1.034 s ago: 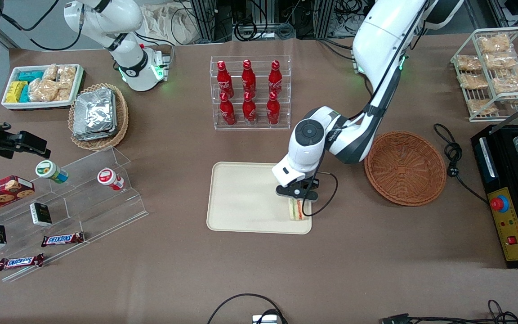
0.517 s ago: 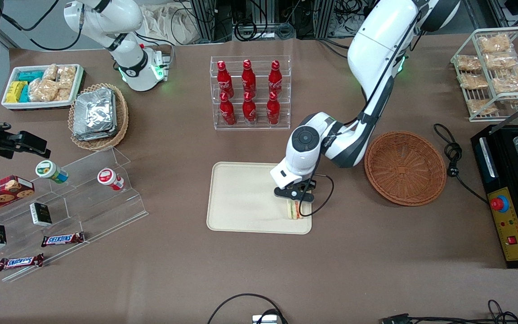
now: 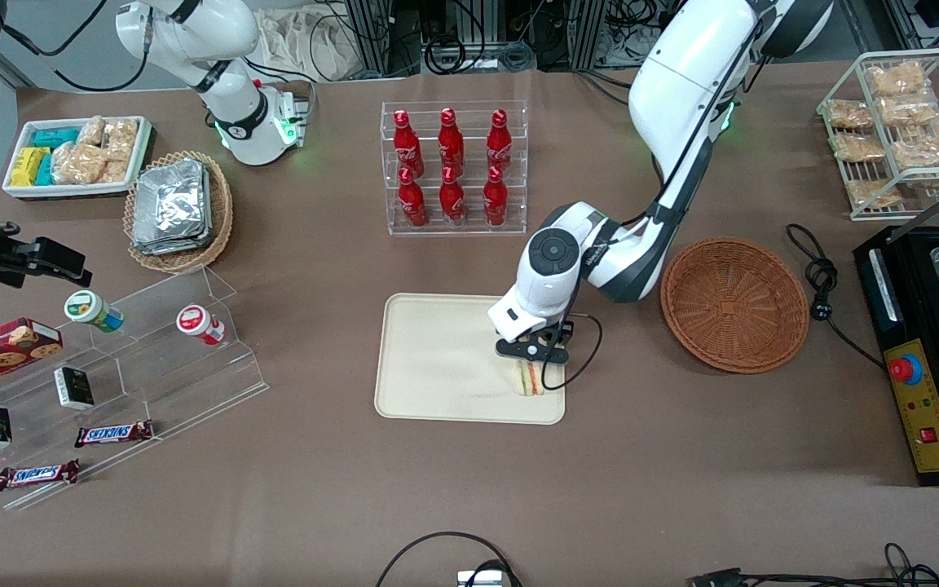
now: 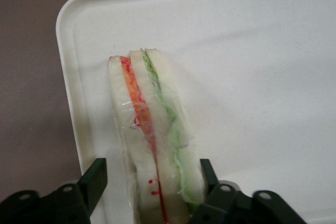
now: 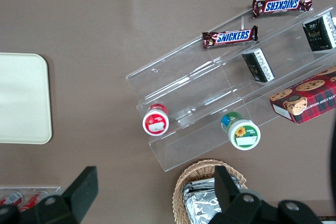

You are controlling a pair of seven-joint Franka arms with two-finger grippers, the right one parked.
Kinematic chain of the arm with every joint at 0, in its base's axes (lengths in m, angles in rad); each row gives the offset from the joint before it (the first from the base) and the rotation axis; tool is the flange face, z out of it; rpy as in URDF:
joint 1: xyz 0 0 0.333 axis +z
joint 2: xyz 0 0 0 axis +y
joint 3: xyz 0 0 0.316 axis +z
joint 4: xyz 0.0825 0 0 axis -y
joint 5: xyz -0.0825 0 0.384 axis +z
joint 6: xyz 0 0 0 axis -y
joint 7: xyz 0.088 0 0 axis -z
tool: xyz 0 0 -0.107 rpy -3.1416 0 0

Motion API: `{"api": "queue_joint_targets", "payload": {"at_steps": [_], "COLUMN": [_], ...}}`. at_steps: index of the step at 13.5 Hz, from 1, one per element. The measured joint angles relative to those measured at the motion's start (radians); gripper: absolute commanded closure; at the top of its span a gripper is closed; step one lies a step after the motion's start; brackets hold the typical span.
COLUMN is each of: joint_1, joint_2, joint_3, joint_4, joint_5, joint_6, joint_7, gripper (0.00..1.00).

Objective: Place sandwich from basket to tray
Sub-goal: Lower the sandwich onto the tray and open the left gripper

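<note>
The sandwich stands on edge on the tray, in the corner nearest the front camera on the working arm's side, just inside the rim. From the front I see my gripper right above it. Over the last second the wrist has crept a little toward the tray's middle and the sandwich has shifted with it, ending just inside the rim rather than against it. The basket sits empty on the cloth, well apart from the tray toward the working arm's end. I judge the carry is done and only the let-go and lift remain.

Through the left wrist camera, the two black fingers stand to either side of the wedge, with a sliver of tray showing between one pad and the bread, while the other sits at or very near the crust. I read that as a released or releasing grip, fingers parted, no longer squeezing.

The sandwich is soft white bread in three slabs, with red-orange filling in one seam and frilly green in the other, wrapped in thin, crinkled clear film. The tray is smooth, matt cream plastic with a rounded corner and low lip. The basket is coarse reddish wicker, round and shallow.

The right wrist camera shows a bare corner of the tray on brown cloth, the clear rack of snacks and the foil-filled basket.
</note>
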Motion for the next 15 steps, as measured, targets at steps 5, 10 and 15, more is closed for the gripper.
{"api": "queue_joint_targets", "payload": {"at_steps": [5, 10, 15], "joint_1": [0.0, 0.006, 0.047], "joint_2": [0.0, -0.006, -0.066], "joint_3": [0.0, 0.011, 0.023], "joint_4": [0.042, 0.146, 0.244], "joint_5": [-0.001, -0.002, -0.001], "joint_6": [-0.005, -0.155, -0.364], "joint_7": [-0.127, -0.19, -0.233], "gripper": [0.01, 0.0, 0.0]}}
